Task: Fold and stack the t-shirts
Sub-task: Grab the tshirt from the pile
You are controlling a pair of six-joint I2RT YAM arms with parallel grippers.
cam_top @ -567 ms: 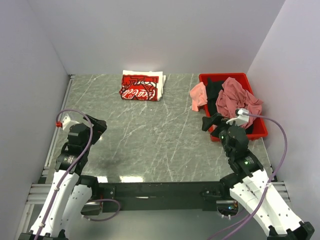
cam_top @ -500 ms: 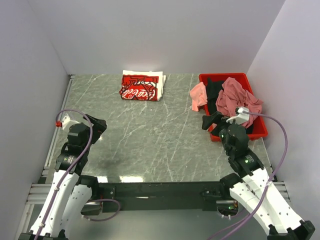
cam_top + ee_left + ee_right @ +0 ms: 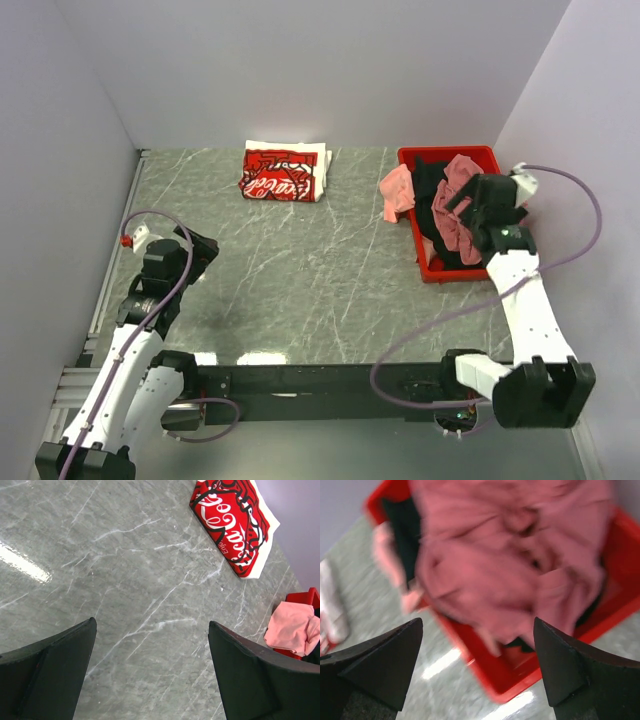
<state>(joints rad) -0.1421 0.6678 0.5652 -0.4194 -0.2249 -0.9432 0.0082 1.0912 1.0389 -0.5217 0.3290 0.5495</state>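
Top external: the right arm (image 3: 525, 300) has swung up over the red bin (image 3: 425, 270); right jaws spread wide, empty, above the dusty-rose shirt (image 3: 458, 172) heaped there. Left jaws gape empty over the tabletop (image 3: 300, 270); the red-and-white shirt (image 3: 280, 175) lies folded far back.

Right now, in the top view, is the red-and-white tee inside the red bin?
No, the red-and-white tee lies folded on the table near the back wall, well apart from the bin.
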